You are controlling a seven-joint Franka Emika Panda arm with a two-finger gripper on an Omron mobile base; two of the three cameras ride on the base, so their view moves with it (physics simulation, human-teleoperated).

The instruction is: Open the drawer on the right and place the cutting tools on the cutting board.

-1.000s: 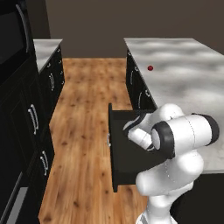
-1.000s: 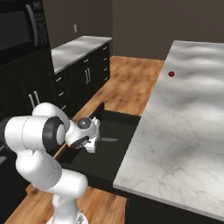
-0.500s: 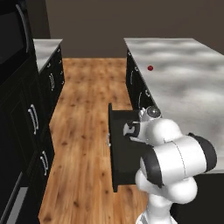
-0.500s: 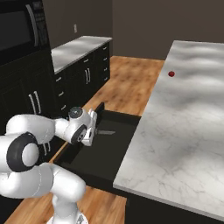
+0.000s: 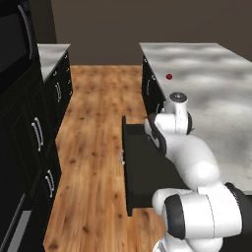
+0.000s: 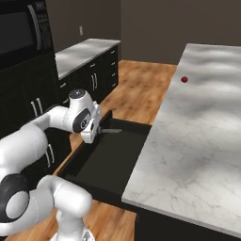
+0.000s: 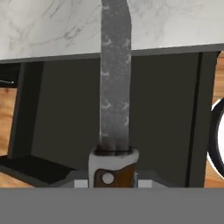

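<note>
Now the end effector point(image 7: 112, 183) is clamped on the knife point(image 7: 114, 83) by its brown handle — blade running straight up the hand view toward the bench point(image 7: 57, 26). In the right base view it sits at centre left over the open drawer point(image 6: 115, 162) — the bench lies right.

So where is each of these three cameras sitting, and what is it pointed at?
Left base view: behind the arm's left, facing the open drawer and marble counter; white arm lower right.
Right base view: behind its right, facing that drawer; arm lower left, gripper holding the knife.
Hand view: on the hand, looking along the knife blade into the drawer.
Both base views share the red ball.
</note>
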